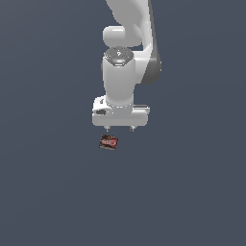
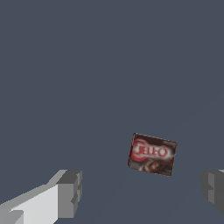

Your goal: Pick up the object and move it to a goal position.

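Observation:
The object (image 1: 109, 142) is a tiny flat dark brown box with a red label, lying on the grey floor. My white gripper (image 1: 119, 129) hangs just above and behind it, a little toward the exterior view's right, with its two short fingertips spread apart and nothing between them. In the wrist view the box (image 2: 152, 154) lies flat, its red label facing up, between and beyond the two grey fingertips (image 2: 70, 192), nearer the other finger. The gripper (image 2: 142, 192) is open and empty.
A plain dark grey surface (image 1: 57, 192) fills both views. The white arm (image 1: 127, 53) rises above the gripper toward the top of the exterior view.

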Action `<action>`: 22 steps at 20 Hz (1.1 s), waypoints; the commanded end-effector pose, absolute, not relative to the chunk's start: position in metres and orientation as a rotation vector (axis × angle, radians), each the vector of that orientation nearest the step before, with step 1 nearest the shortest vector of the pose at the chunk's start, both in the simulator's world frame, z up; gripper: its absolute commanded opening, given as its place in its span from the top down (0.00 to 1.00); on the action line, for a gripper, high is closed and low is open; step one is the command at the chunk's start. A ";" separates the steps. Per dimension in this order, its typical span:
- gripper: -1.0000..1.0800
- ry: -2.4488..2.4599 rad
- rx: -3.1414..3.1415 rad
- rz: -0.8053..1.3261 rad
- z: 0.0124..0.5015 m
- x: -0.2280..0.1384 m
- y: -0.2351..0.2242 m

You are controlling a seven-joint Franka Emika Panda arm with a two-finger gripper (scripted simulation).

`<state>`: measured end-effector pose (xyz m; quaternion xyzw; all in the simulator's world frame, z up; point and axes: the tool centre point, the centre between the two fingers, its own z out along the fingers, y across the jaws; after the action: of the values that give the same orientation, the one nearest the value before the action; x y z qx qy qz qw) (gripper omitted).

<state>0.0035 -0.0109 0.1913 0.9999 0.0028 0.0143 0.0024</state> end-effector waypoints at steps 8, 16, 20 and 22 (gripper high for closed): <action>0.04 0.165 3.124 0.035 0.180 0.002 -0.018; 0.04 0.432 3.087 0.018 0.162 -0.002 -0.030; 0.04 0.597 3.056 0.007 0.151 -0.005 -0.037; 0.04 0.679 3.037 0.002 0.146 -0.006 -0.040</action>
<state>-0.0051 -0.0374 0.1499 0.9802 0.1976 0.0020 0.0141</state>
